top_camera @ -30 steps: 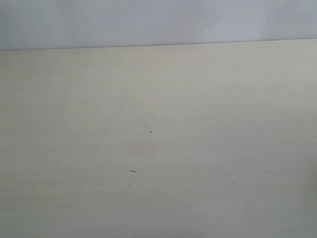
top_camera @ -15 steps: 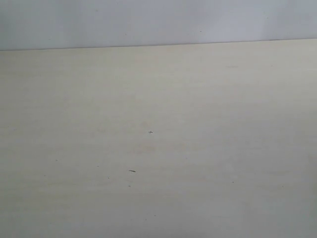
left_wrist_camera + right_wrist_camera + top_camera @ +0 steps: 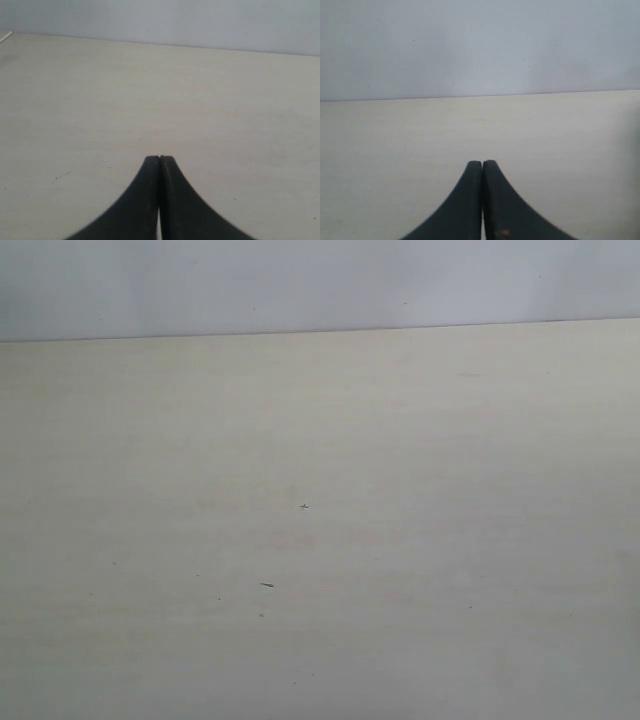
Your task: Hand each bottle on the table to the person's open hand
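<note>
Two grippers show, each only through its own wrist camera, and both are closed with nothing between the fingers. On the left gripper [image 3: 160, 159] the two black fingers [image 3: 140, 200] meet tip to tip, with only a hairline seam running down between them. The right gripper [image 3: 482, 163] is the same: its dark fingers [image 3: 512, 210] are pressed flat together along their length, and a tiny orange fleck [image 3: 504, 232] sits on one of them low down. Both pairs of tips hang over bare tabletop; neither touches it.

Most of the exterior view is taken up by the table [image 3: 450, 490], a pale beige matte surface that runs from 6 o'clock up to a straight far edge toward 12 o'clock. Beyond that edge stands a plain grey-white wall [image 3: 300, 285]. A small cross-shaped speck [image 3: 303, 506] lies close to the middle of the table. A short dark dash [image 3: 267, 585] lies toward 7 o'clock from it, well apart, with a fainter dot [image 3: 261, 615] just beyond the dash in the same direction.

The left wrist camera sees the table [image 3: 225, 100] stretching away to the wall [image 3: 200, 20], and the right wrist camera sees the same pairing of table [image 3: 395, 140] and wall [image 3: 470, 45].

Where the bottles stand cannot be told from these three views.
</note>
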`<state>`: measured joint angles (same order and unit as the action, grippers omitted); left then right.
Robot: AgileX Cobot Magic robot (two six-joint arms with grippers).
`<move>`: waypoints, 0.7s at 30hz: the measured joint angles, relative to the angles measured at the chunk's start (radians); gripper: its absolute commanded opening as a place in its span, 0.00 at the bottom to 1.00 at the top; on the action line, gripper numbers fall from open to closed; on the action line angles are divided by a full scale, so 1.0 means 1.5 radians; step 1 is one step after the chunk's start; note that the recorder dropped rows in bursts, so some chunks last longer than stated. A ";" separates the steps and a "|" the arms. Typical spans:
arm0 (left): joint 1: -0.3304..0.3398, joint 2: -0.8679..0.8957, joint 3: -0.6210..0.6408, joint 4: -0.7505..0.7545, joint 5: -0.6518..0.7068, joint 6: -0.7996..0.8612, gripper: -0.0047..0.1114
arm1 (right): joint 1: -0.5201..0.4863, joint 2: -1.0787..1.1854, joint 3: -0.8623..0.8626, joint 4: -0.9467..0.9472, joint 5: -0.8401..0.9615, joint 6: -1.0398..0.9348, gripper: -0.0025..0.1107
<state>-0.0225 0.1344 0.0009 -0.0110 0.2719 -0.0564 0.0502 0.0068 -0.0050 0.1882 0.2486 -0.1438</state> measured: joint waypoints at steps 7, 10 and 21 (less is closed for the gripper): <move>0.000 -0.077 0.000 0.000 0.039 0.000 0.04 | 0.000 0.000 0.000 0.000 0.000 0.000 0.02; 0.000 -0.085 0.000 0.000 0.053 0.000 0.04 | 0.000 0.000 0.000 0.000 0.000 0.000 0.02; 0.000 -0.085 0.000 0.002 0.060 0.000 0.04 | 0.000 0.000 0.000 0.000 0.000 0.000 0.02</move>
<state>-0.0225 0.0064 0.0009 -0.0084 0.3618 -0.0564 0.0502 0.0068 -0.0050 0.1882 0.2486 -0.1438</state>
